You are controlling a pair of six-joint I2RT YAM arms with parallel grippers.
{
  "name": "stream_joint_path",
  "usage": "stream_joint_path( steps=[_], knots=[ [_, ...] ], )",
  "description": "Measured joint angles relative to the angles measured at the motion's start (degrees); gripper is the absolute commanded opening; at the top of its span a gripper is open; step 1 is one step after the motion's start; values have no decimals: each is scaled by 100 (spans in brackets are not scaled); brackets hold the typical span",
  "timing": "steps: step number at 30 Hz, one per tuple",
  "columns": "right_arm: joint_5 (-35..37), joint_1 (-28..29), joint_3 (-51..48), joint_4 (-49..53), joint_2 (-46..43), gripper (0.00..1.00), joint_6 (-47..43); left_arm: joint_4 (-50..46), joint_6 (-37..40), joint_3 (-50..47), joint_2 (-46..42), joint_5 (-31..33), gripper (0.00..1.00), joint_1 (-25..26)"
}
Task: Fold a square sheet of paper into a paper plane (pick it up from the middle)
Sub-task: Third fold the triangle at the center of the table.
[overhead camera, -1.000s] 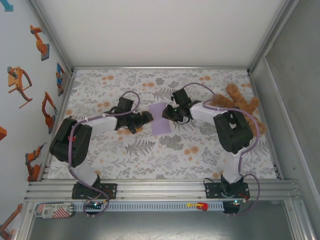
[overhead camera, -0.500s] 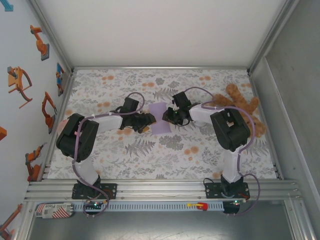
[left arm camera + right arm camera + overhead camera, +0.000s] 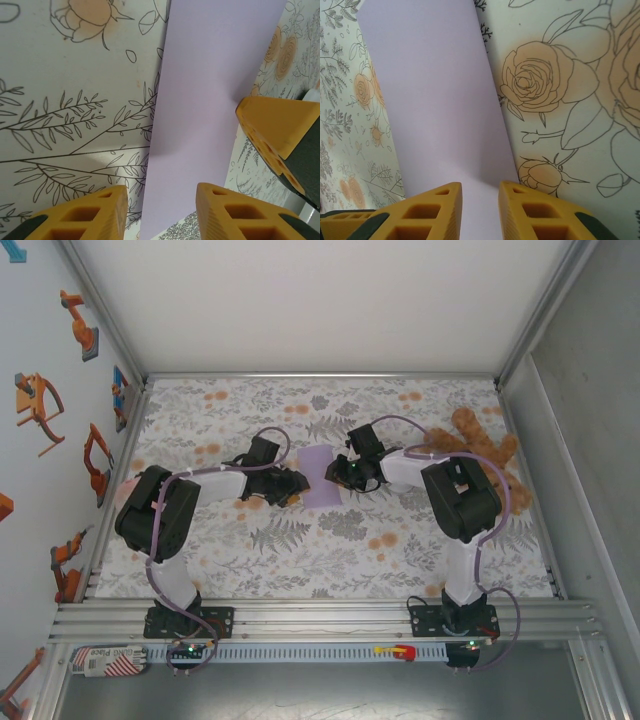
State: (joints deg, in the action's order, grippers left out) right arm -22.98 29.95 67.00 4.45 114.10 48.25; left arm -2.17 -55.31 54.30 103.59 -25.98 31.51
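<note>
Lavender square sheet of paper [image 3: 322,477] on flower-patterned tablecloth [image 3: 300,550], mid-table, right between both grippers. Left gripper [image 3: 298,483] at sheet's left edge: jaws part-way apart, straddling paper's edge. Right gripper [image 3: 339,473] at right edge: jaws narrow, slim gap showing, paper visible in gap. Brown teddy bear [image 3: 480,445] off to right.

Upside-down "Place" on the red-striped card [image 3: 108,660] beside the near rail [image 3: 300,652]; rest illegible.
</note>
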Motion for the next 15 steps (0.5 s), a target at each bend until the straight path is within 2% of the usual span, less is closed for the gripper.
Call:
stream_joint_path(
  steps=[15],
  knots=[
    [-55,-31,-31,-48,0,25,31,162,0,24,227,-203,32,33]
  ],
)
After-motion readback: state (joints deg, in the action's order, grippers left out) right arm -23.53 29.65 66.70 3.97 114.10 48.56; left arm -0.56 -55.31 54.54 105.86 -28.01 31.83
